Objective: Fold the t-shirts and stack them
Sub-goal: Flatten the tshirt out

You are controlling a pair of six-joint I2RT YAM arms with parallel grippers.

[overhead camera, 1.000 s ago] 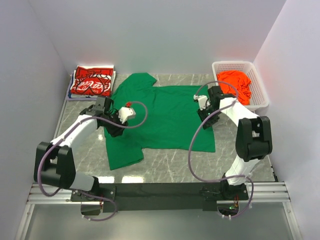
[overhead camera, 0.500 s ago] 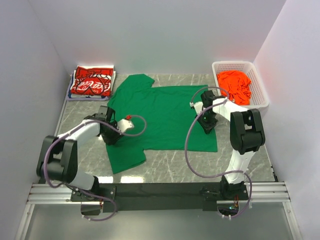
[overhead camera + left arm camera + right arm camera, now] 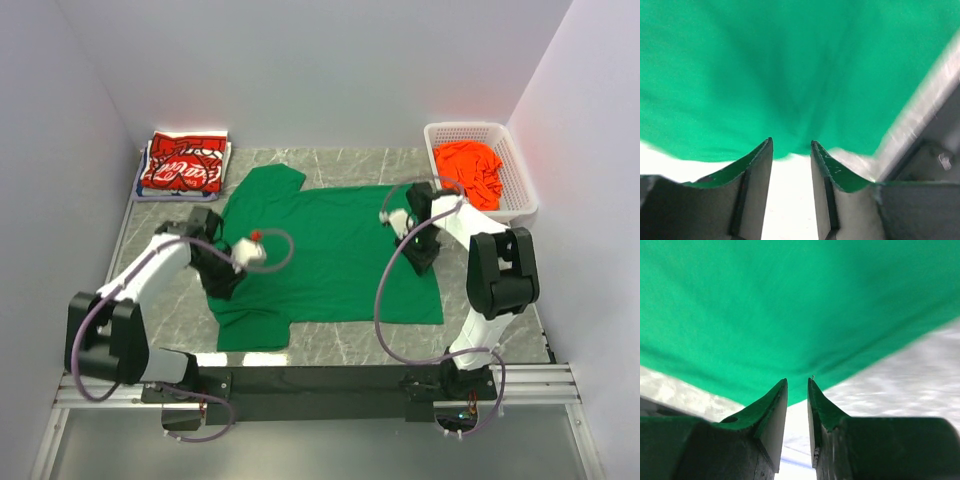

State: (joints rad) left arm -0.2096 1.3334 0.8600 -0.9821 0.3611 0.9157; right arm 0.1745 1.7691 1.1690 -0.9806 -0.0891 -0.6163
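Note:
The bright green t-shirt (image 3: 330, 250) lies spread flat on the marble table, sleeves to the left. My left gripper (image 3: 215, 275) is partly open over its left part near the lower sleeve. In the left wrist view (image 3: 791, 145) creases in the green cloth (image 3: 790, 65) run toward the fingertips. My right gripper (image 3: 422, 258) is slightly open over the shirt's right edge, and the right wrist view (image 3: 797, 382) shows the cloth (image 3: 790, 300) below the tips, not held. The red t-shirt with white lettering (image 3: 185, 165) lies folded at the back left. The orange t-shirt (image 3: 470, 170) is bunched in the basket.
The white mesh basket (image 3: 522, 195) stands at the back right against the wall. The red shirt rests on a small stack of folded cloth. White walls close in the table on three sides. Arm cables loop over the green shirt.
Both grippers have dragged the green t-shirt toward the near edge. Its bottom hem and right corner now lie closer to me, and the cloth is flatter.

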